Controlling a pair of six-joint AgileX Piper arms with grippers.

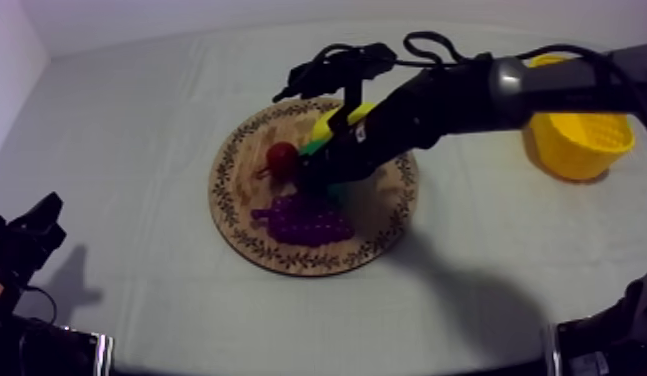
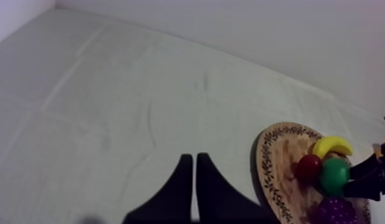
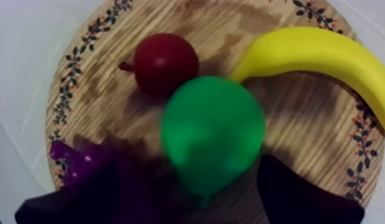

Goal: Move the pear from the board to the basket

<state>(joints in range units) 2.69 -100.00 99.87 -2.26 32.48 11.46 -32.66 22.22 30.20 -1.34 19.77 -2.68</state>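
My right arm is reaching in from the counter's [image 1: 137, 120] far right corner and angling down over the round wooden board [image 1: 382, 225], with the right gripper [image 1: 320, 172] hanging low above the fruit. Its fingers [image 3: 301, 199] are standing spread apart, released, with the pear [image 3: 212, 134] lying on the board between them. My left gripper [image 1: 37, 225] is resting by the counter's near left corner, its fingers [image 2: 180, 190] pressing together on nothing. One board is sitting mid-counter, carrying four fruits: one pear, one banana [image 3: 325, 56] beside it, one small red fruit [image 3: 165, 61] just beside it, and one bunch of grapes [image 1: 307, 220]. One yellow basket [image 1: 577, 145] is standing near the counter's right edge.
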